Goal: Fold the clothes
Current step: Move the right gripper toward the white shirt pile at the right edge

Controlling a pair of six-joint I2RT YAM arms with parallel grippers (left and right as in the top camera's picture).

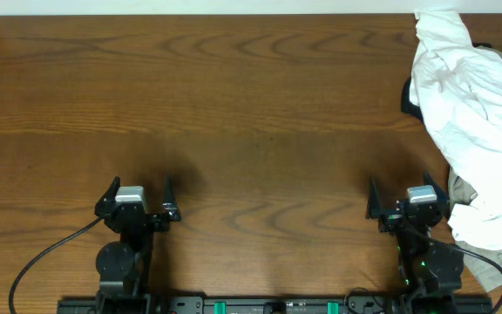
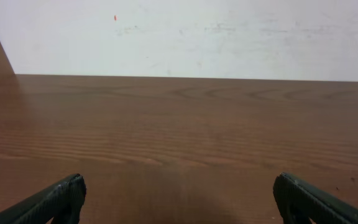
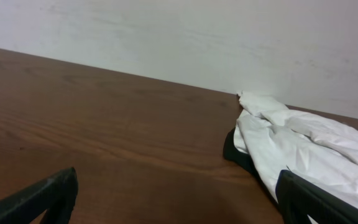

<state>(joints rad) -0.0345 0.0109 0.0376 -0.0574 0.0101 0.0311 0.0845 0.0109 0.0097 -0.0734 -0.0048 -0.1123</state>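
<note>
The white T-shirt lies crumpled in a heap at the table's right edge, with a bit of black showing at its left side. It also shows in the right wrist view, ahead and to the right of the fingers. My right gripper is open and empty, just left of the heap's near end. Its fingers frame bare wood. My left gripper is open and empty at the near left, far from the shirt. In its wrist view only bare table shows.
The brown wooden table fills the overhead view. A pale wall stands behind the far edge. Cables trail from both grippers at the near edge. A beige or grey piece shows under the heap near the right arm.
</note>
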